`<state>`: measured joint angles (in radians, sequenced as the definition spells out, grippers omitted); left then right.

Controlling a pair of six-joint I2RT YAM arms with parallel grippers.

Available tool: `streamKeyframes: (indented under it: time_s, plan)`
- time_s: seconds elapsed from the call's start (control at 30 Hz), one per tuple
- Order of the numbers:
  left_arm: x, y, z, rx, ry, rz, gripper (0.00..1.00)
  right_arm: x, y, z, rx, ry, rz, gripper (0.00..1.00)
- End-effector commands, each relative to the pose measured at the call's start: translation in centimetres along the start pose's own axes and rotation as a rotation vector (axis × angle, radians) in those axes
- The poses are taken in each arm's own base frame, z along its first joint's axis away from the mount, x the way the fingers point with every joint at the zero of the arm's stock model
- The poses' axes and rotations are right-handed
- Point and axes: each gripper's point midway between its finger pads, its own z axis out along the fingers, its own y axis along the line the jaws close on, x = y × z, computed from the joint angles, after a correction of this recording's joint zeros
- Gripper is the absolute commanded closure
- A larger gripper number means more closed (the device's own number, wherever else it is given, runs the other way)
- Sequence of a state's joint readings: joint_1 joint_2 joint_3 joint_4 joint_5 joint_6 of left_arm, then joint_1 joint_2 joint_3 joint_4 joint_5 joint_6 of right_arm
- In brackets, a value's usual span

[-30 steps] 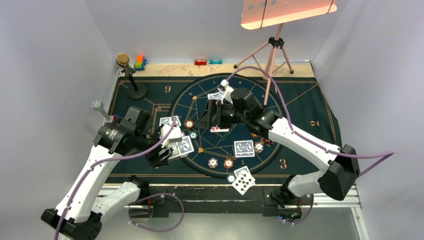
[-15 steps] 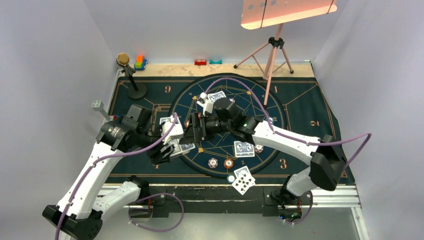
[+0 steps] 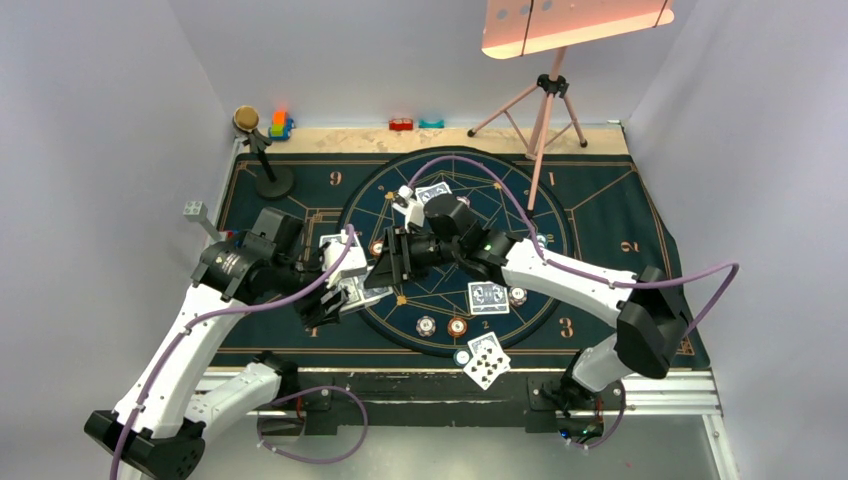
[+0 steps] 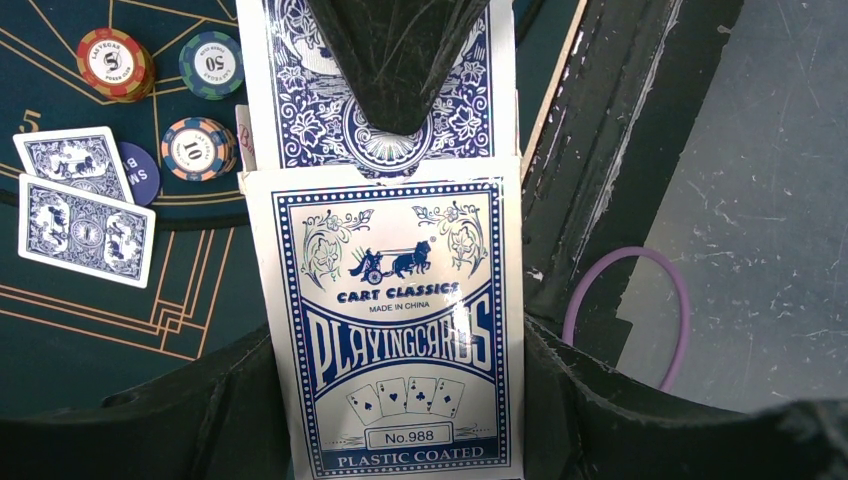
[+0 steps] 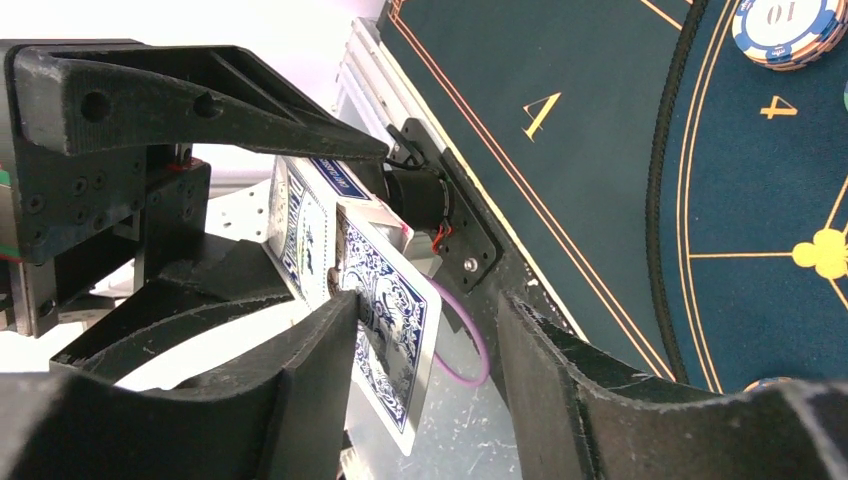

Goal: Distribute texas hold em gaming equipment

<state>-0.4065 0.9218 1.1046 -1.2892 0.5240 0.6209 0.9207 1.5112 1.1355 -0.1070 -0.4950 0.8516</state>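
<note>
Bright, even light fills the top view; the panel lamp (image 3: 575, 25) at its upper edge glows washed-out pink, and shadows on the mat (image 3: 620, 210) are faint. The left wrist view shows the card box (image 4: 400, 330) print crisply. The right wrist view's left background burns out white.

The box (image 4: 400, 330) is white with blue print and a scrolled border. Left of the box, cards (image 4: 85, 228) have blue-and-white floral backs. The orange chip (image 4: 115, 62) has yellow stripes, the teal chip (image 4: 211, 65) dark blue ones. The mat (image 4: 80, 330) is dark blue, gold-lined. Right of the box, the cable (image 4: 645, 253) is purple.
</note>
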Motion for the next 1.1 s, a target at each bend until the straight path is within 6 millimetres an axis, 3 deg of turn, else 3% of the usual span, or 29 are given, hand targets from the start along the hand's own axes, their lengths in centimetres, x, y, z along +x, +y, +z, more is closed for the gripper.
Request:
streamKeyframes:
  time_s: [0.0, 0.33, 0.6, 1.07]
  plan:
    - [-2.2, 0.3, -1.1, -0.028, -0.079, 0.034, 1.0, -1.2, 1.6, -1.5, -0.007, -0.039, -0.037, 0.46]
    - [-2.1, 0.1, -1.2, -0.028, -0.082, 0.037, 1.0, -1.6, 0.7, -2.7, 0.049, -0.072, -0.037, 0.53]
    - [-2.0, 0.0, -1.2, -0.03, -0.082, 0.038, 1.0, -2.5, 0.5, -3.9, 0.098, -0.108, -0.056, 0.7]
    - [-1.6, -0.2, -1.0, -0.022, -0.078, 0.036, 1.0, -4.4, 0.6, -7.0, 0.152, -0.211, -0.089, 0.74]
